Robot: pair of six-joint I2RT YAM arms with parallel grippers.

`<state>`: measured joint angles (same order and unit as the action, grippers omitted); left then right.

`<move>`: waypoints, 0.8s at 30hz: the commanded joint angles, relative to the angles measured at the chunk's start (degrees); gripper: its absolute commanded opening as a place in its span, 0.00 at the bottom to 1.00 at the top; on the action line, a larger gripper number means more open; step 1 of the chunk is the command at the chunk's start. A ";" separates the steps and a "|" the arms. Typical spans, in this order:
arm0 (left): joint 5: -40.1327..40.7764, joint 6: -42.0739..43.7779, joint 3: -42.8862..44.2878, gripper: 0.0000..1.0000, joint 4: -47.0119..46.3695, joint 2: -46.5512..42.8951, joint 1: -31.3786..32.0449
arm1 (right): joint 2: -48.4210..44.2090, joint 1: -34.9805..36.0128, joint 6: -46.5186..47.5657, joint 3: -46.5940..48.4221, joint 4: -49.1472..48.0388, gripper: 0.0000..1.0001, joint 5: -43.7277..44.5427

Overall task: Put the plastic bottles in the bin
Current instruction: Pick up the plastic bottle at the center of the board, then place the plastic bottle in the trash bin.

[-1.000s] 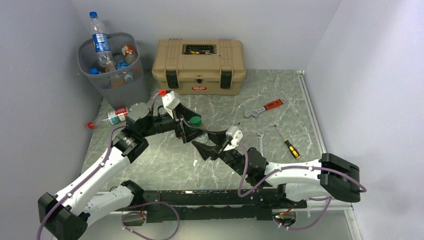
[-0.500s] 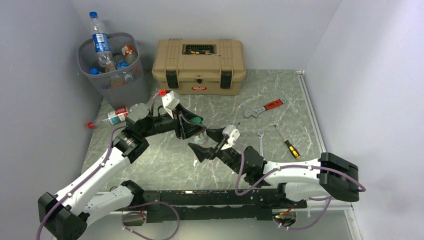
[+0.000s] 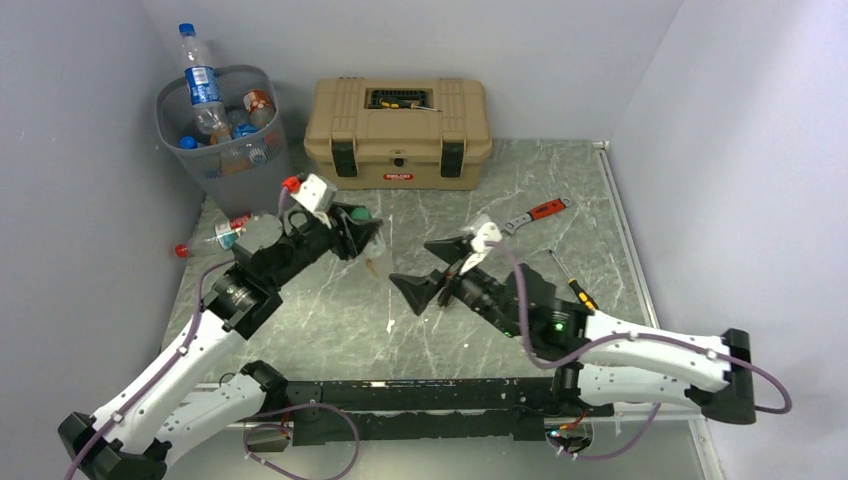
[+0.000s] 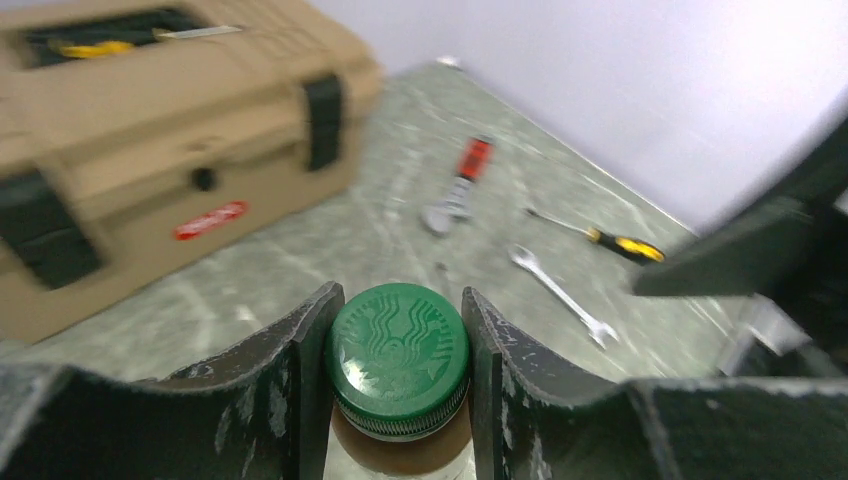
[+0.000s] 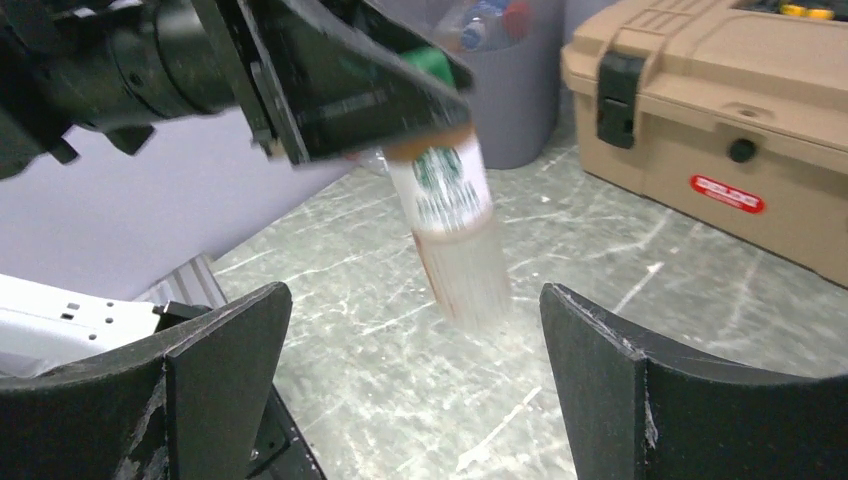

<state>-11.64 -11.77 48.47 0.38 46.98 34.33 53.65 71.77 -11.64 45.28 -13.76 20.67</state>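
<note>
Overhead: a marbled grey-green table (image 3: 330, 320) between pale walls, with two robot arms reaching in from the near edge.
Left gripper (image 3: 362, 228): closed on the neck of a green-capped bottle (image 5: 452, 235), with one finger on each side of the cap (image 4: 400, 345).
Held bottle: it is clear, with a white and green label and a brown band under the cap. It hangs tilted, cap uppermost, above the table left of centre and on the near side of the toolbox. It looks blurred in the right wrist view.
Right gripper (image 3: 428, 268): fingers spread wide and holding nothing. It points left toward the held bottle but stays apart from it.
Bin (image 3: 250, 175): a grey mesh basket in the far left corner with several bottles inside. A tall blue-label bottle (image 3: 200, 75) sticks up above the rim.
Loose bottle (image 3: 215, 238): lies on its side on the table just near of the bin, red cap pointing left.
Toolbox (image 3: 398, 130): tan with black latches, at far centre, right of the bin.
Tools: a red-handled wrench (image 3: 528, 217), a silver spanner (image 4: 560, 295) and a yellow-and-black screwdriver (image 4: 600, 237) lie on the right half of the table.
</note>
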 commanded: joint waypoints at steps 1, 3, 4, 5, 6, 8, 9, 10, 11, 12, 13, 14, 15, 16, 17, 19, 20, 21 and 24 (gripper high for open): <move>25.66 5.28 12.14 0.00 4.57 2.41 -1.08 | -9.17 0.14 -1.58 -3.76 9.01 1.00 6.25; 31.63 7.62 21.24 0.00 8.26 7.51 -2.30 | -12.22 0.08 -0.99 -8.02 5.35 1.00 9.08; 32.21 8.94 25.64 0.00 9.45 10.43 -3.56 | -13.07 0.00 -1.05 -10.04 4.42 1.00 10.61; 32.17 10.02 30.05 0.00 10.05 13.40 -5.41 | -13.46 -0.04 -1.17 -11.01 4.02 1.00 11.64; 31.87 10.66 33.95 0.00 10.29 16.56 -7.32 | -13.51 -0.05 -1.37 -11.61 3.99 1.00 12.37; 30.29 11.06 41.54 0.00 9.49 23.12 -11.86 | -13.13 -0.14 -2.05 -12.35 4.59 1.00 12.85; 29.34 11.07 44.72 0.00 8.24 25.48 -13.79 | -12.71 -0.14 -2.60 -12.55 5.24 1.00 12.30; 28.68 11.07 47.29 0.00 6.03 27.46 -16.53 | -12.51 -0.14 -3.17 -12.76 5.89 1.00 11.62; 28.12 11.07 49.72 0.00 3.68 29.31 -18.36 | -12.36 -0.16 -3.87 -12.94 6.47 1.00 10.78; 28.07 11.07 50.58 0.00 0.91 30.83 -20.07 | -12.34 -0.16 -4.32 -13.27 6.95 1.00 9.86; 28.11 11.07 51.11 0.00 -3.00 32.27 -22.12 | -12.45 -0.14 -4.62 -13.73 7.33 1.00 9.23; 28.03 10.83 51.75 0.00 -5.66 33.81 -24.33 | -12.74 -0.14 -5.06 -14.52 7.58 1.00 8.80; 27.89 9.63 52.48 0.00 -7.49 35.46 -26.95 | -13.15 -0.15 -5.44 -15.26 7.67 1.00 8.66; 27.97 8.21 52.93 0.00 -8.91 36.93 -29.39 | -13.73 -0.14 -5.75 -16.15 7.68 1.00 8.61; 27.79 6.79 52.99 0.00 -10.28 38.25 -31.52 | -14.41 -0.14 -6.02 -17.02 7.39 1.00 8.72; 26.62 4.87 51.92 0.00 -13.75 40.31 -35.50 | -15.87 -0.14 -6.41 -18.86 6.59 1.00 8.69; 26.18 4.57 50.42 0.00 -16.58 40.93 -37.21 | -16.46 -0.14 -6.73 -19.55 6.28 1.00 8.69; 25.53 4.11 48.51 0.00 -20.00 41.45 -38.60 | -17.00 -0.14 -6.92 -20.13 6.13 1.00 8.77; 23.28 3.88 45.02 0.00 -28.02 42.98 -41.43 | -18.42 -0.16 -7.62 -21.27 6.24 1.00 9.09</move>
<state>14.50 -5.76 95.77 -12.32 89.60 -4.10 37.45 71.66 -17.47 24.95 -6.04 29.54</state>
